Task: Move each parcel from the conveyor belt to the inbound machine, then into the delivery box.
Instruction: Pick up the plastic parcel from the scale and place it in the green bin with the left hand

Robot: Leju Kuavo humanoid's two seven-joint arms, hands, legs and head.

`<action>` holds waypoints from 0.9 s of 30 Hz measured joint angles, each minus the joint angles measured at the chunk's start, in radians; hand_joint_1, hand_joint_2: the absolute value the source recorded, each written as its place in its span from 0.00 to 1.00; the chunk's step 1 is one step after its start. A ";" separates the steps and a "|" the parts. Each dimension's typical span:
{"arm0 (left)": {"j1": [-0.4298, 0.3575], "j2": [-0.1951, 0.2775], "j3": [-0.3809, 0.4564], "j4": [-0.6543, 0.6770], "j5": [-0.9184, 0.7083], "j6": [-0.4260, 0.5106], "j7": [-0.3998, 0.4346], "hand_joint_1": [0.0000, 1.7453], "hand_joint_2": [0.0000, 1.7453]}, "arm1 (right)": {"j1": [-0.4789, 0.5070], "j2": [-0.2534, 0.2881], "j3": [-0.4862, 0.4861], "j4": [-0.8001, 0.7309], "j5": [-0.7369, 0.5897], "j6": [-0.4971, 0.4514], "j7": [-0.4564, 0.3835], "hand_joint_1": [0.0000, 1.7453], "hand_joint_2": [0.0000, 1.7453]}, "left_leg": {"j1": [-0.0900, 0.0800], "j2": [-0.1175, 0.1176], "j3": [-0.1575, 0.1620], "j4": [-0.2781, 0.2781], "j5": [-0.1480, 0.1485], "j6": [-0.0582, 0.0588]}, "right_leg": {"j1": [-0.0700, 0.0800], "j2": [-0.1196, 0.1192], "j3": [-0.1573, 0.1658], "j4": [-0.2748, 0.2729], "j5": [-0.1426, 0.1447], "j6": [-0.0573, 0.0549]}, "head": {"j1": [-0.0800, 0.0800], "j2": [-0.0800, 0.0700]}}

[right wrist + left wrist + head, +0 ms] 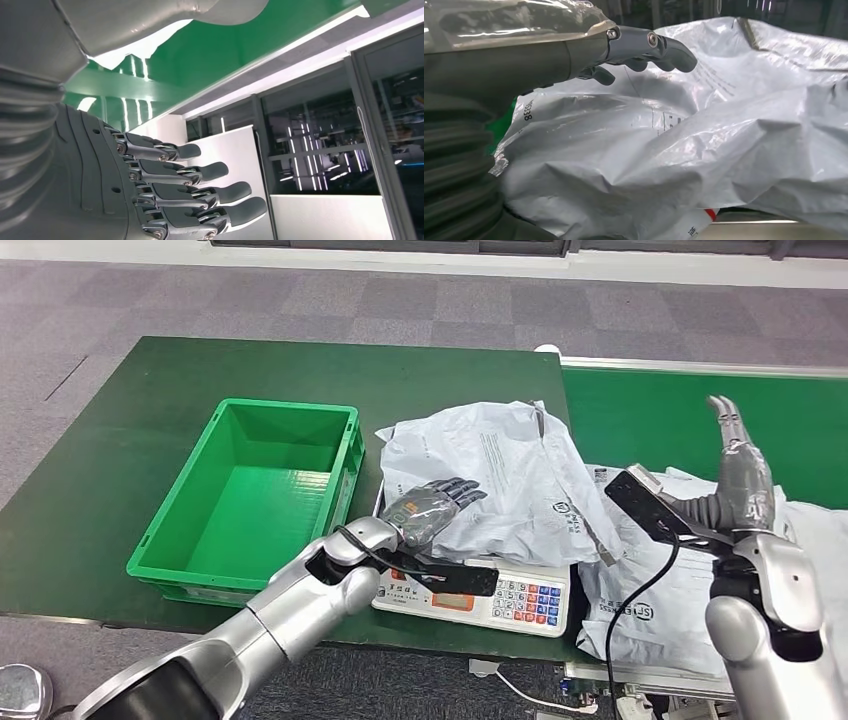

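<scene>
Left hand (432, 508) is flat, fingers spread, resting on the crumpled white parcel (500, 480) and gripping nothing. Parcel sits on the scale (480, 592), at 3 o'clock of the green delivery box (255, 500). Right hand (740, 455) is raised, fingers straight and holding nothing, over a second parcel (650, 610) on the conveyor belt (680, 410).
</scene>
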 joint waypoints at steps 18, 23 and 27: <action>-0.022 0.007 -0.012 0.064 0.073 -0.018 -0.060 1.00 1.00 | 0.011 0.030 0.009 0.024 0.018 -0.031 0.002 0.00 1.00 | 0.000 0.000 0.000 0.000 0.000 0.000 | 0.000 0.000 0.000 0.000 0.000 0.000 | 0.000 0.000; -0.020 0.019 -0.012 0.009 0.118 0.033 -0.086 1.00 1.00 | 0.030 0.028 0.009 0.024 0.006 -0.034 -0.006 0.00 1.00 | 0.000 0.000 0.000 0.000 0.000 0.000 | 0.000 0.000 0.000 0.000 0.000 0.000 | 0.000 0.000; -0.002 0.028 -0.012 -0.059 0.139 0.110 -0.088 1.00 1.00 | 0.044 0.026 0.009 0.023 0.002 -0.035 -0.008 0.00 1.00 | 0.000 0.000 0.000 0.000 0.000 0.000 | 0.000 0.000 0.000 0.000 0.000 0.000 | 0.000 0.000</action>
